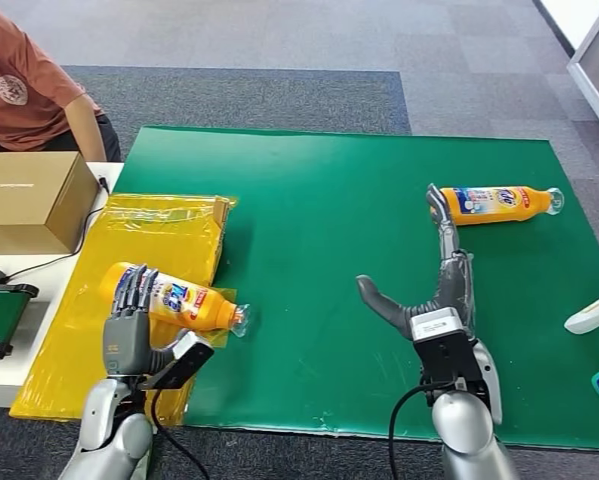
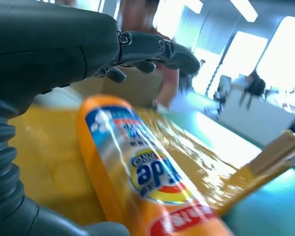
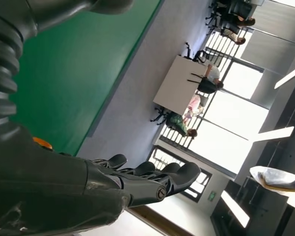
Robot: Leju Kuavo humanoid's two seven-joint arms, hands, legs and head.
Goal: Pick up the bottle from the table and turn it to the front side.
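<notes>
Orange bottle (image 1: 177, 298) with blue-white label on yellow plastic sheet (image 1: 160, 235); second orange bottle (image 1: 498, 203) on green mat (image 1: 334, 260); brown box (image 1: 28, 200).

Green table (image 1: 334, 300): one orange bottle (image 1: 496, 203) lying at two o'clock, yellow plastic sheet (image 1: 160, 235) draped at nine, another bottle (image 1: 179, 298) on it.

Two orange bottles w/ blue-and-white labels, both lying on their sides. Near bottle (image 1: 177, 300) lies on the yellow plastic sheet (image 1: 160, 235) at the green mat's (image 1: 334, 260) left edge, clear cap end pointing right onto the mat, label facing up. Far bottle (image 1: 500, 203) lies on the mat's far right, cap pointing right.
</notes>
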